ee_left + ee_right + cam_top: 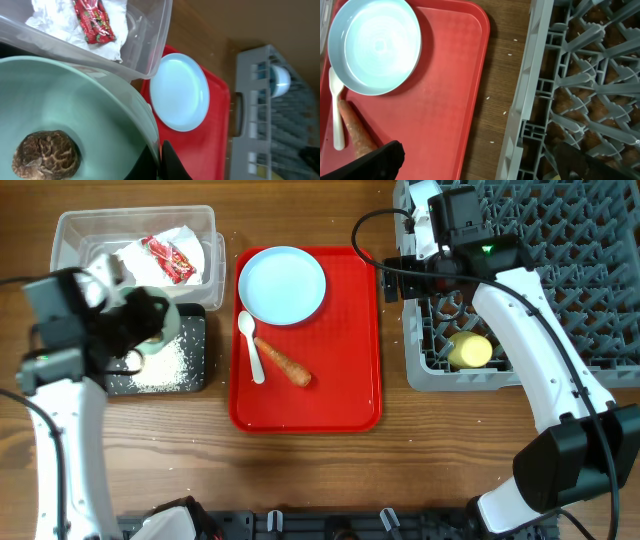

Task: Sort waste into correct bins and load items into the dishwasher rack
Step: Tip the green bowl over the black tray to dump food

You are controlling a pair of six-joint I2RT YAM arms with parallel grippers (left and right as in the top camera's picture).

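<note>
Looking overhead, you see wrapper (pixel 168 258) and napkin (pixel 196 250) in the clear tub (pixel 70 225), rice (pixel 165 365) in the black tray (pixel 192 386), yellow cup (pixel 470 350) in the rack (pixel 600 300), with plate (pixel 282 285), spoon (pixel 250 345) and carrot (pixel 283 362) waiting on the red tray (pixel 340 380); the left wrist shows your left pincer (pixel 162 160) clamped on the teal bowl (pixel 75 110), lump (pixel 46 155) inside; the right wrist shows your right pincer (pixel 480 162) wide open, empty.

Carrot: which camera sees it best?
The overhead view: the whole carrot lies on the red tray beside the spoon. The right wrist view catches only part of it at the edge; the left wrist view misses it.
</note>
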